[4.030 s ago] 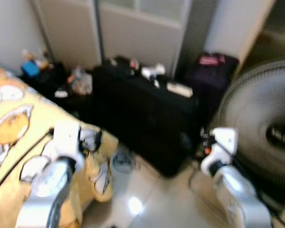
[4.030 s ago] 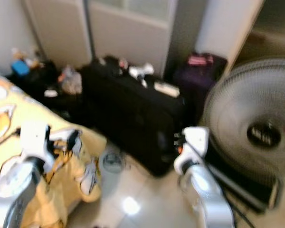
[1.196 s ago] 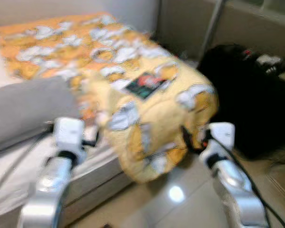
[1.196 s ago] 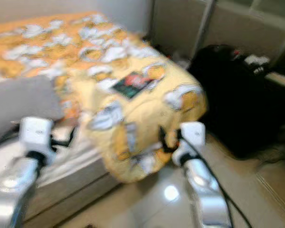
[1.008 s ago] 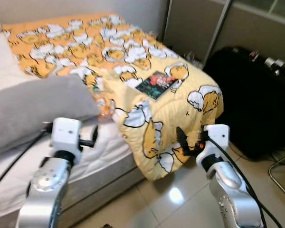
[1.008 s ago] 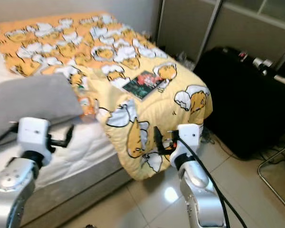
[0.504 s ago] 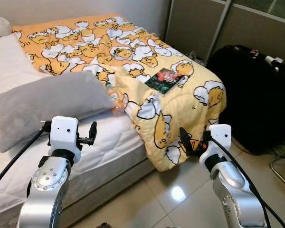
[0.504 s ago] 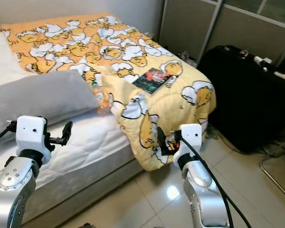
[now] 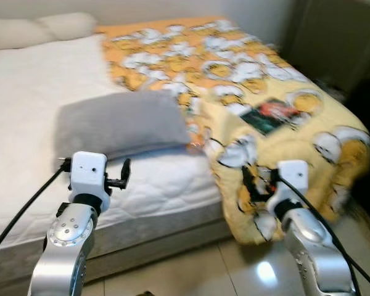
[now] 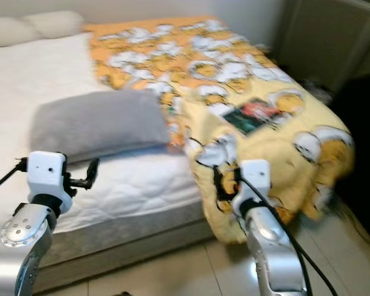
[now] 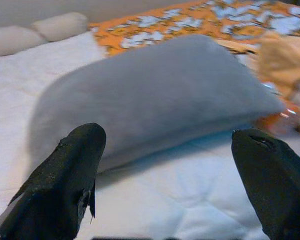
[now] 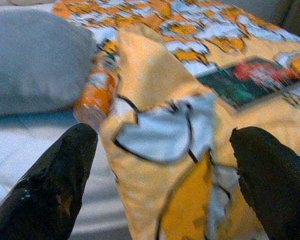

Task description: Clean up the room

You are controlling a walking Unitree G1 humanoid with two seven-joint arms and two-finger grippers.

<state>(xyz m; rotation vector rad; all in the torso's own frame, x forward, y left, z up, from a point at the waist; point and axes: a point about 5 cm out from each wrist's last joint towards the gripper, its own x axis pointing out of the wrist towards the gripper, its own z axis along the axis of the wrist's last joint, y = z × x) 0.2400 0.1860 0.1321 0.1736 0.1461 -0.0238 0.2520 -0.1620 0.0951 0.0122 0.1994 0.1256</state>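
Facing bed (image 9: pixel 24 142) with left gripper (image 11: pixel 165 165) and right gripper (image 12: pixel 160 170) both spread empty, risking snagging yellow quilt (image 12: pixel 155 165) and rolling orange bottle (image 12: pixel 92 95) off.

Grey pillow (image 9: pixel 118 124) on white mattress (image 9: pixel 31 123); orange bottle (image 12: pixel 94 96) beside rumpled yellow blanket (image 10: pixel 259 117), dark book (image 9: pixel 272 116) atop

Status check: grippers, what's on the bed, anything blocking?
Left gripper open, facing grey pillow. Right gripper open, empty, facing yellow blanket. Orange bottle wedged between pillow and blanket; book on top. Nothing blocking.
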